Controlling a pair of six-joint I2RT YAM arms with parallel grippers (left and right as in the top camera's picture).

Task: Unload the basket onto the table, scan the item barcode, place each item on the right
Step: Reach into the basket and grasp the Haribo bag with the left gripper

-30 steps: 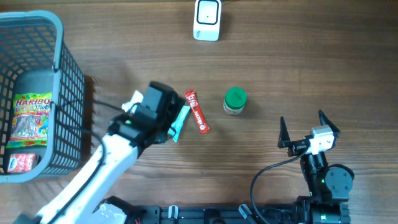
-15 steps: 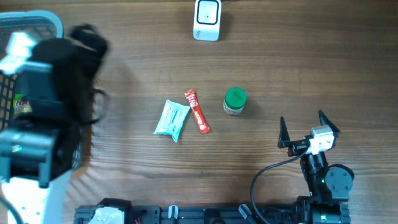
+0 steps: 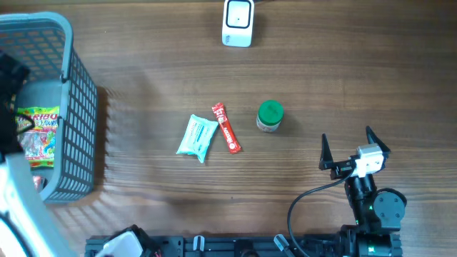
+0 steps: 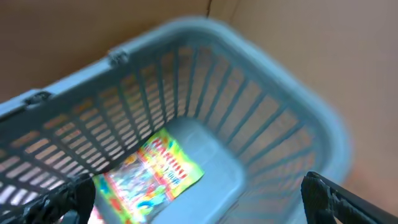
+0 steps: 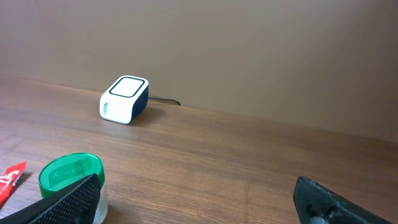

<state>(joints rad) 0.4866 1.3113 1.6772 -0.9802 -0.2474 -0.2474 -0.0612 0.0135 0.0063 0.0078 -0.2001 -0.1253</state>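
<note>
Wooden tabletop (image 3: 357, 71) is carrying a white scanner (image 3: 238, 23) at its far edge. A grey basket (image 3: 80, 121) is holding a colourful Haribo candy bag (image 3: 43, 135) lying flat, and possibly a small red packet (image 3: 37, 183). The left gripper (image 4: 199, 199) is hovering above the bag, fully spread and empty. The right gripper (image 3: 348, 139) is likewise standing spread and empty.

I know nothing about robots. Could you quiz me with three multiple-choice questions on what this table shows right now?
1. What colour is the lid of the jar? A) red B) green C) white
2. How is the right gripper? A) shut on the jar B) open, empty C) shut, empty
3. Where is the gummy bag? A) in the basket B) in the right gripper C) leaning on the jar

Answers: 1 B, green seen from overhead; 2 B, its jaws stand spread with nothing between; 3 A, it lies on the basket floor.
</note>
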